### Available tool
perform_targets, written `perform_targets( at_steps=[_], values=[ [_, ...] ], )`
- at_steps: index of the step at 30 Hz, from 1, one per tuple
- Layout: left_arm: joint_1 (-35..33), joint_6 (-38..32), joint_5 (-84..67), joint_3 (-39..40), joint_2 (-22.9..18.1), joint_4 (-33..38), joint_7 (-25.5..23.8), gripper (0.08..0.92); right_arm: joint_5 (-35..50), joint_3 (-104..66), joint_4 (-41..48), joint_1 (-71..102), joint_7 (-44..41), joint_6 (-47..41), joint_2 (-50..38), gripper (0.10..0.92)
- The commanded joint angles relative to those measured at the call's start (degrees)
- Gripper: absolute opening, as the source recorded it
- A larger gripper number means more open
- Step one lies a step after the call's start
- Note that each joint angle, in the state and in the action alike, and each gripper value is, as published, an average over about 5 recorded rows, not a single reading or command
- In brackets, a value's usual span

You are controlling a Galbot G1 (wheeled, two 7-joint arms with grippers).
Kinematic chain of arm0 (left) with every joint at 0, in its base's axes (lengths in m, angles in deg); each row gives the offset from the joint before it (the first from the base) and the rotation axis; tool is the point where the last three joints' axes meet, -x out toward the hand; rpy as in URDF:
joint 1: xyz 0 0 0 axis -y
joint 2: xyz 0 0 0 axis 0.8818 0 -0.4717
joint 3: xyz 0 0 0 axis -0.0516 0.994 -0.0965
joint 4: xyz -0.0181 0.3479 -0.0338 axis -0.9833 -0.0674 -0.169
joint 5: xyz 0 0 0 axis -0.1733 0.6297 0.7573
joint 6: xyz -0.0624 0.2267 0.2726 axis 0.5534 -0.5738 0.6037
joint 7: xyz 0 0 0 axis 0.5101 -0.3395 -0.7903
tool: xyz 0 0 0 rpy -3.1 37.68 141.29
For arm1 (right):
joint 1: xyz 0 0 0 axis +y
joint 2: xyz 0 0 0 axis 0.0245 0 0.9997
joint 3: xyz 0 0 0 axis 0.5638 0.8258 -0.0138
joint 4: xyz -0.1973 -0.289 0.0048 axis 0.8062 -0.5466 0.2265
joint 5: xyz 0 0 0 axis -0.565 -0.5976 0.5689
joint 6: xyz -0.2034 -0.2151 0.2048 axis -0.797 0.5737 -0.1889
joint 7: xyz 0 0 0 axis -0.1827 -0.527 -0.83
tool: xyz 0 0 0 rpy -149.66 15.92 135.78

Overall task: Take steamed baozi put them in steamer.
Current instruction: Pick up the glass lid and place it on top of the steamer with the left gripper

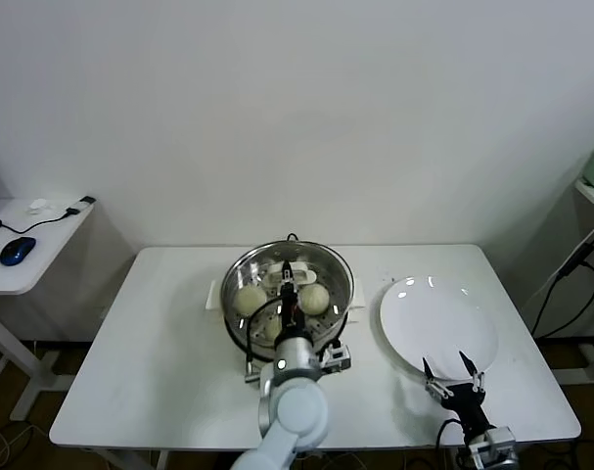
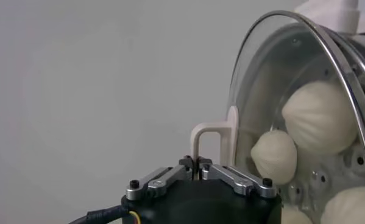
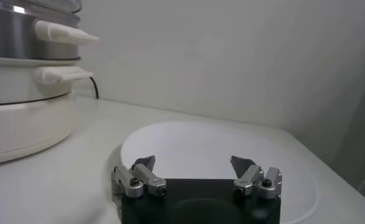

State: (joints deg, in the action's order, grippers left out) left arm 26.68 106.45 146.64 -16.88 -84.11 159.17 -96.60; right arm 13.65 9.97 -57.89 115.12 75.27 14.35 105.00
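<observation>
The steamer [image 1: 240,266] stands mid-table, a shiny steel pot on a cream base. Three cream-white baozi show inside it: one [image 1: 251,297], another [image 1: 315,298], and one nearer me [image 1: 267,328]. A round glass lid [image 2: 261,73] lies over the pot, and the baozi [image 2: 319,115] show through the glass. My left gripper [image 2: 196,164] is shut on the lid's white handle [image 2: 211,126], above the pot's middle [image 1: 289,277]. My right gripper [image 1: 451,370] hangs open and empty over the near edge of the white plate [image 1: 438,318].
The steamer's side handles and cream base [image 3: 17,122] stand beside the plate [image 3: 219,140]. A side desk [image 1: 27,264] with a blue mouse is at the far left. Cables hang at the right, off the table.
</observation>
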Motion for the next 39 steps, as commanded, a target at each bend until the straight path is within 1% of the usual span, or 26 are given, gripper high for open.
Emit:
perform_targets(
  at_steps=[1, 12, 20, 22, 26, 32, 36, 39],
  values=[
    [0.7, 0.4, 0.8, 0.8, -0.8, -1.9, -0.2, 0.132, -0.1, 0.1, 0.3, 0.0, 0.0, 0.6, 0.3, 0.823],
    [0.4, -0.1, 1.9, -1.0, 1.3, -2.0, -0.2, 0.132, -0.7, 0.4, 1.1, -0.1, -0.2, 1.5, 0.9, 0.823],
    [-0.2, -1.2, 3.7, -1.3, 1.2, -2.6, -0.2, 0.132, -0.7, 0.3, 0.8, -0.1, -0.8, 1.4, 0.6, 0.823],
    [-0.3, -1.4, 3.9, -1.3, 1.3, -2.4, -0.5, 0.145, -0.7, 0.3, 0.5, -0.2, -1.0, 1.2, 0.4, 0.823],
    [-0.6, -1.6, 4.1, -0.8, 1.6, -0.9, -2.1, 0.232, -0.8, 0.3, -0.1, -0.1, -1.3, 0.6, 0.1, 0.823],
    [-0.2, -1.7, 2.8, 0.5, 2.1, 2.0, -4.1, 0.405, -0.9, 0.2, -0.6, 0.1, -1.5, 0.0, -0.1, 0.823],
    [-0.4, -1.5, 1.4, 0.9, 3.6, 3.9, -4.8, 0.527, -0.9, 0.2, -0.6, 0.1, -1.5, -0.4, 0.0, 0.823],
    [-1.3, -1.3, -0.4, 0.8, 5.3, 6.7, -4.8, 0.605, -0.9, 0.4, -0.6, 0.0, -1.4, -0.5, 0.2, 0.823]
  ],
)
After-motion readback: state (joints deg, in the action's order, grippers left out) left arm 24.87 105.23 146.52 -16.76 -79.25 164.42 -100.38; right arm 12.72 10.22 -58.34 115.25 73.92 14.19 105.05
